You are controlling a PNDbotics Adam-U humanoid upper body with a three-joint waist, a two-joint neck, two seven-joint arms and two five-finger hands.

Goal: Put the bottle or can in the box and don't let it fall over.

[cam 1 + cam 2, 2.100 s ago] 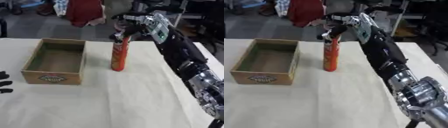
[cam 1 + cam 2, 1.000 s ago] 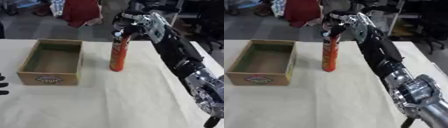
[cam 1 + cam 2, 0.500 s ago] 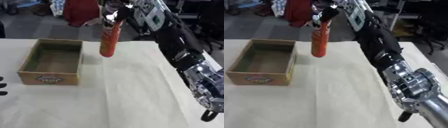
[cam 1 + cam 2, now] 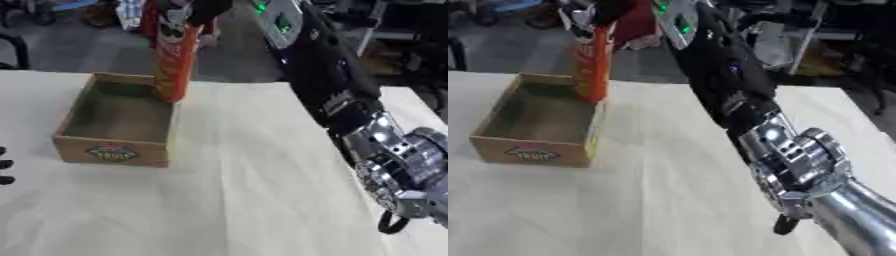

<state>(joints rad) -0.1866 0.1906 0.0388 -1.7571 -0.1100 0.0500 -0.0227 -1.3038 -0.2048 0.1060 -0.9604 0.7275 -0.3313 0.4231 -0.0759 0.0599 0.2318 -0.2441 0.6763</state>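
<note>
Lifted off table since earlier: red can (image 4: pixel 176 60), now upright over box (image 4: pixel 112 148) right wall. Grasped at top by right hand (image 4: pixel 206 8). Carry step; next shift left, lower straight. Left hand (image 4: pixel 4 172) idle, fingertips only, state unclear.

Even, soft overhead light on the pale table (image 4: pixel 227 200), faint shadows, overall blur, dimmer background.
</note>
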